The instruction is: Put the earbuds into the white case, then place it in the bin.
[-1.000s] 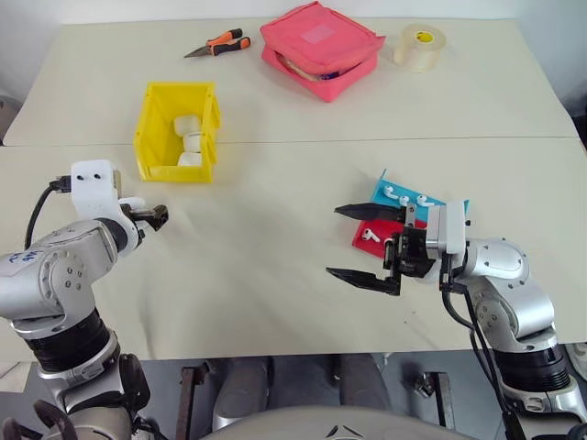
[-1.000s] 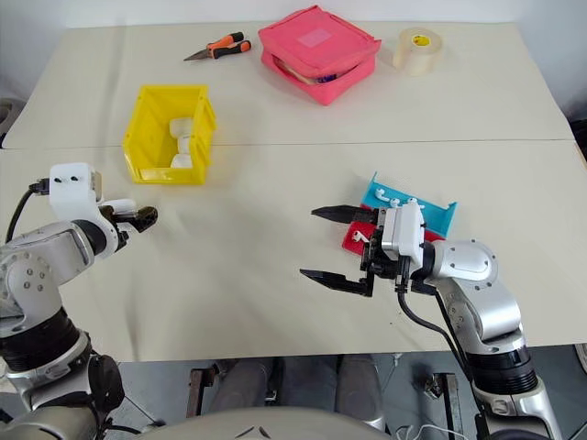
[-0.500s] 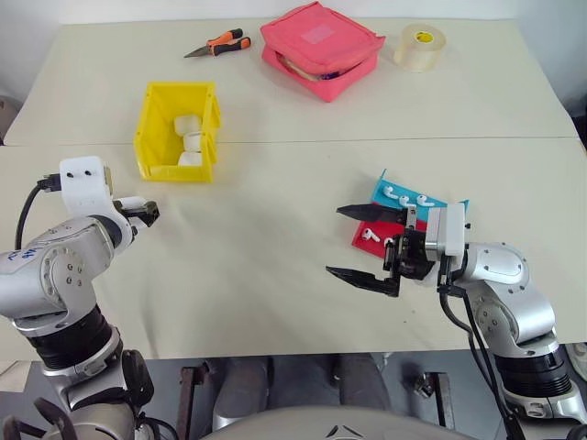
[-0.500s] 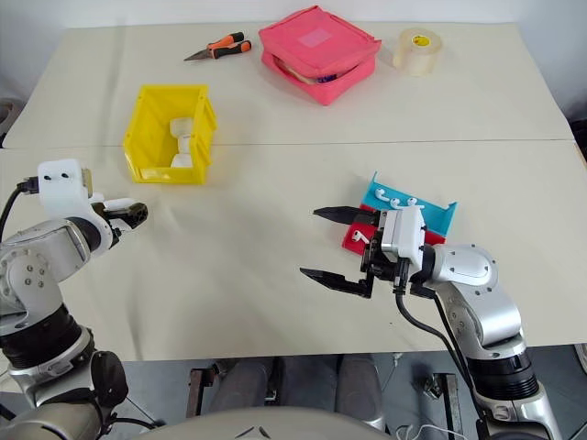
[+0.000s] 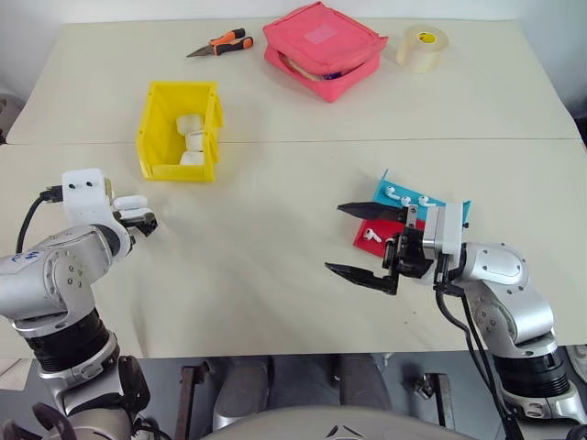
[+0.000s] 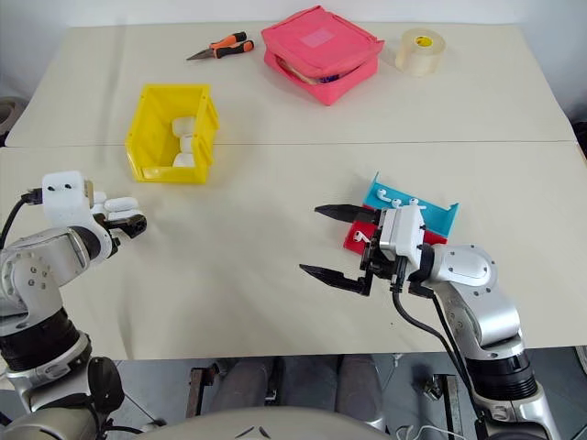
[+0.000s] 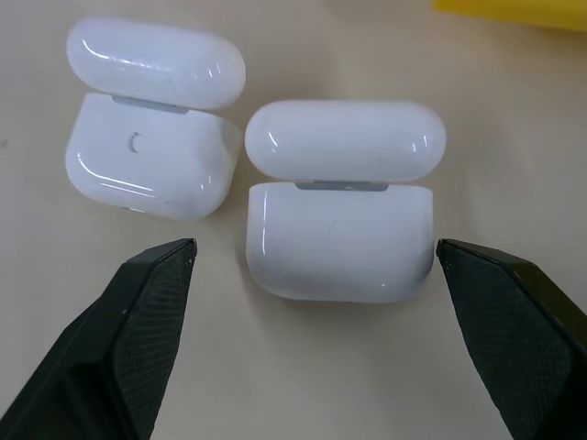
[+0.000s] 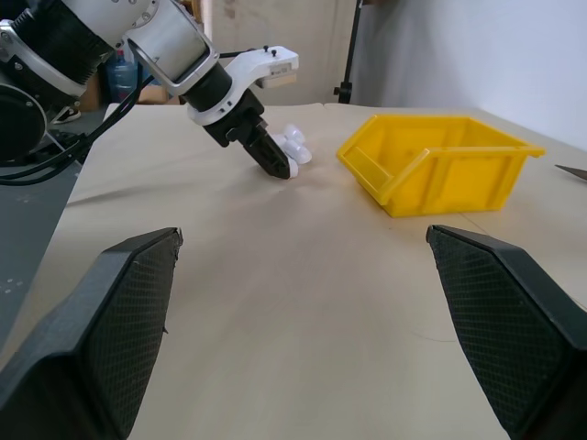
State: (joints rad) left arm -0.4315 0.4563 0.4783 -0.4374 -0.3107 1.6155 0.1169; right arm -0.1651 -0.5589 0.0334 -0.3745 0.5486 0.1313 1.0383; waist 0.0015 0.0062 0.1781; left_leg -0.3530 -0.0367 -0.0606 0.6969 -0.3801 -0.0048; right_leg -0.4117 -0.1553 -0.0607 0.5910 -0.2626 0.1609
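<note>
Two white cases lie side by side on the table at the left, one (image 7: 339,238) straight ahead of my left gripper and the other (image 7: 147,156) beside it. The left gripper (image 5: 142,223) is open, its fingers (image 7: 138,312) flanking the nearer case without gripping it. Several more cases (image 5: 190,140) sit inside the yellow bin (image 5: 151,137) further back. The earbuds lie on the blue (image 5: 404,194) and red (image 5: 370,235) parts of a small tray. In front of that tray hovers my right gripper (image 5: 334,238), open and empty.
A pink zip pouch (image 5: 323,48), a roll of tape (image 5: 421,46) and orange-handled pliers (image 5: 218,44) lie along the far side. The red and blue tray (image 5: 454,207) sits just behind my right hand. A seam (image 5: 385,140) runs across the table.
My left hand has tipped slightly and eased toward the table's left side, so the two cases by its fingers show more. The right arm has stayed put.
</note>
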